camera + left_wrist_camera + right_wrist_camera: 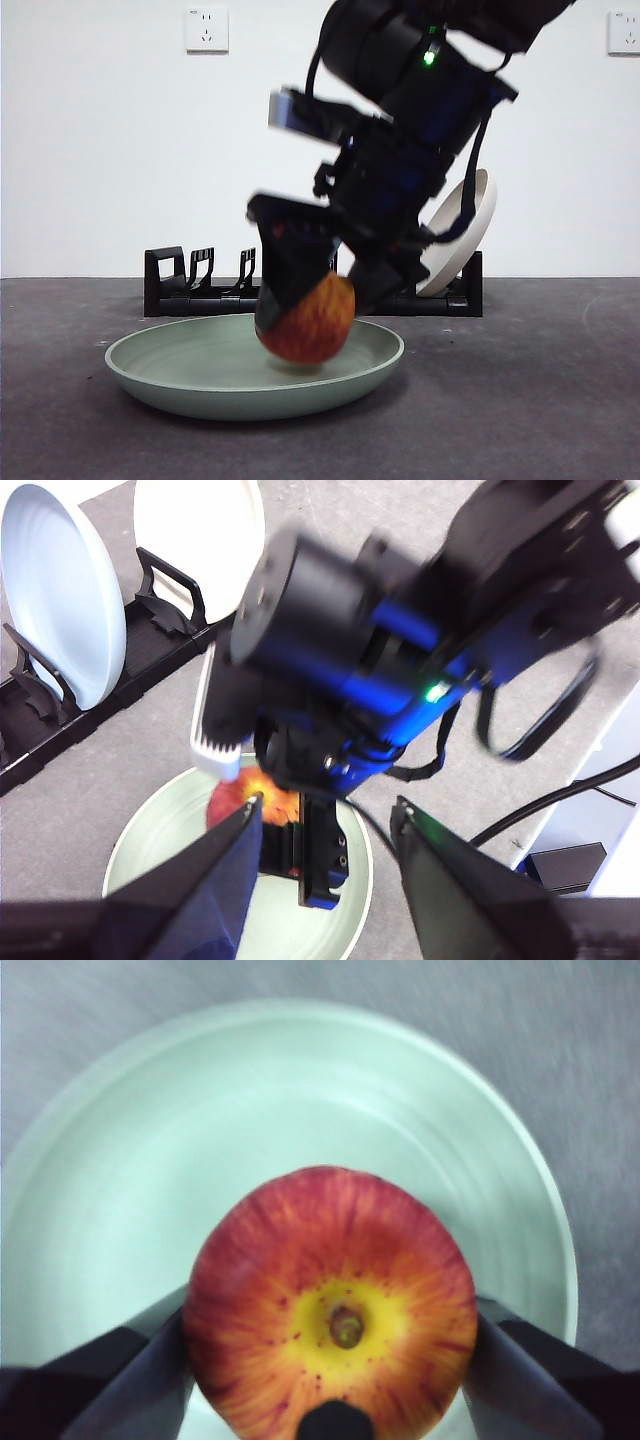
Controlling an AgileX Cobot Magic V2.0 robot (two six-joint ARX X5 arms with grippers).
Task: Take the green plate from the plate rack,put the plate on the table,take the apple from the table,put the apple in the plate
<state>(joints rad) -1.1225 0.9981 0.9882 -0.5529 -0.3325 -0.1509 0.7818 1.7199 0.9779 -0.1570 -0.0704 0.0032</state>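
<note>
- Right now your right tool (305, 300) is clamped on the apple (310, 322), one jaw pressed against each side of it.
- You can see the apple hanging just above the middle of the green plate (180, 375); whether it touches the plate's floor cannot be told.
- Your green plate lies flat on the desk (540, 400), in front of the rack (200, 290).
- Your left tool (325, 830) hovers off to the side of the plate with its jaws spread apart and nothing between them.
- You have a blue plate (60, 590) and a cream plate (465, 235) standing in the rack.
</note>
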